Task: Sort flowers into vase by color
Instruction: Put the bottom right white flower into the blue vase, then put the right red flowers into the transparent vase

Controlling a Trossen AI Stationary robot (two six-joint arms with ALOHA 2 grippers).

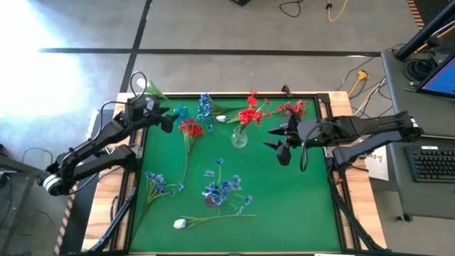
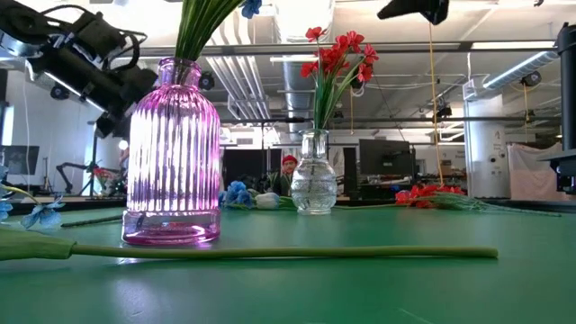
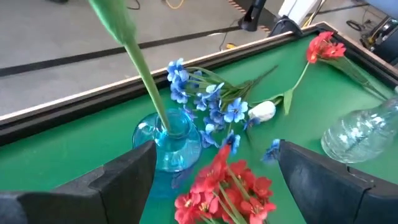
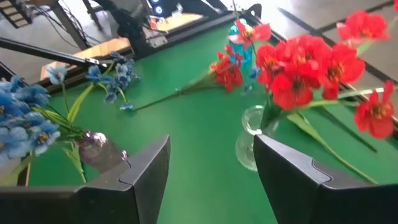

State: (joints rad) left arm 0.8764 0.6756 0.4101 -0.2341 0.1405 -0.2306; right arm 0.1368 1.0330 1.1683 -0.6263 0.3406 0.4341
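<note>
My left gripper [image 1: 168,121] [image 3: 214,171] is open near the table's far left. Its fingers stand over a loose red flower [image 1: 190,128] [image 3: 217,186], just short of a small blue vase [image 1: 180,112] [image 3: 169,142] that holds one long green stem. My right gripper [image 1: 279,142] [image 4: 211,168] is open right of a clear vase [image 1: 239,137] [image 4: 250,142] [image 2: 315,184] that holds red flowers [image 4: 305,68]. A pink-purple vase [image 1: 212,199] [image 2: 171,153] holds blue sprays. A blue spray [image 1: 205,107] [image 3: 208,99] and a white bud [image 1: 220,119] [image 3: 262,111] lie by the far edge.
More loose flowers lie flat on the green mat: a red one [image 1: 295,108] at the far right, a blue one [image 1: 160,185] at the near left, and a white one [image 1: 179,223] with its long stem [image 2: 270,254] along the near edge. A raised black frame [image 1: 234,94] borders the mat.
</note>
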